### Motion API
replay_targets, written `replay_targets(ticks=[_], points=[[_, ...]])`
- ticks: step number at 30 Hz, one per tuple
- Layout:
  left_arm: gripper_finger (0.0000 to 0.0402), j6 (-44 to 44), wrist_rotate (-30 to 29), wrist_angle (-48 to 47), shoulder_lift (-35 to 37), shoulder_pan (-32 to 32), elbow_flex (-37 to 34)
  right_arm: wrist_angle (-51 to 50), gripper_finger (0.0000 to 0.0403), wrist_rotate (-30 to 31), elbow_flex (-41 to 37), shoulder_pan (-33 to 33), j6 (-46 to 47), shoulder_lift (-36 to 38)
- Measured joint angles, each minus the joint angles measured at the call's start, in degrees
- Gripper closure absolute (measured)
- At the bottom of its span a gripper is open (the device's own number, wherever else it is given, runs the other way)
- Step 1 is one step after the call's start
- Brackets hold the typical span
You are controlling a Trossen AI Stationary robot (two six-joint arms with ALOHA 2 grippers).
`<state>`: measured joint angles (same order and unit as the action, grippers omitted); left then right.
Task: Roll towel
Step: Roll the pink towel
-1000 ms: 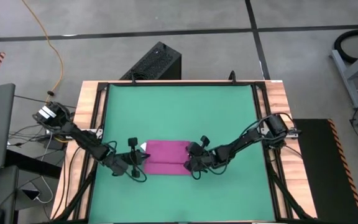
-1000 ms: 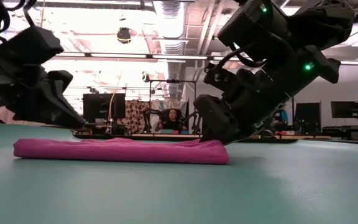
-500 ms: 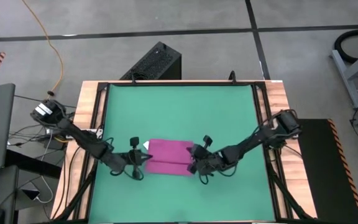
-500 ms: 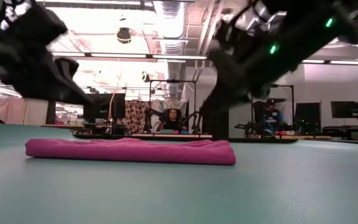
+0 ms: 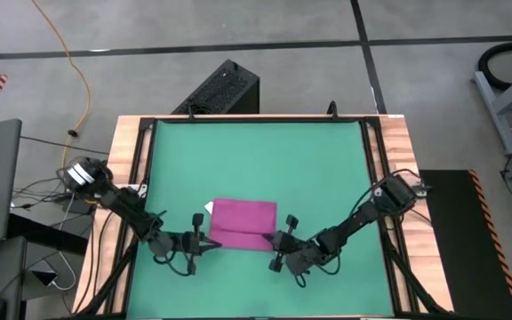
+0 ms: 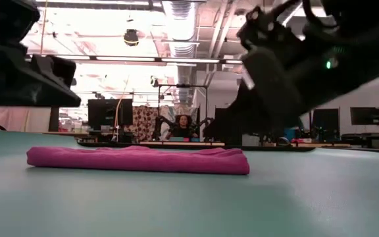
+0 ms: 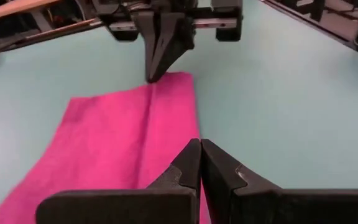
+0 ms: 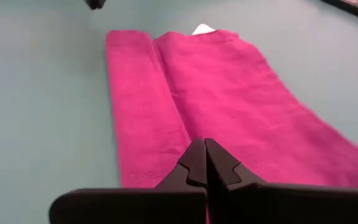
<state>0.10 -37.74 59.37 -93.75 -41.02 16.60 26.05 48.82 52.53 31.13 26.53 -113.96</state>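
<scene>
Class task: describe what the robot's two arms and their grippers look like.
Both arms are dark, slim and jointed, with black cables looped along them. The left gripper and right gripper each have two black, tapered, wedge-shaped fingers on a black crossbar. A green light glows on one arm.

The towel (image 5: 243, 224) is magenta-pink, plain, with a small white tag (image 5: 207, 209) at one edge. It lies on a plain green counter (image 5: 256, 160) framed by light wood boards with black rails. Both arms are black. The floor (image 5: 238, 36) is grey, crossed by dark lines and an orange cable (image 5: 69, 62).
</scene>
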Motion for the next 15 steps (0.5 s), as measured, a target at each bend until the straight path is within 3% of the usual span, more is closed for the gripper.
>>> replay_targets(ticks=[6,15], points=[[0.0402,-2.3,-2.0,3.4,-6.6,0.0,0.0,2.8,0.0397,-1.0,0.0,0.0,2.9,-4.5],[0.0401,-10.2,-3.1,-4.9,-7.7,1.7,0.0,2.5,0.0397,-1.3,0.2,0.1,6.3,-5.9]])
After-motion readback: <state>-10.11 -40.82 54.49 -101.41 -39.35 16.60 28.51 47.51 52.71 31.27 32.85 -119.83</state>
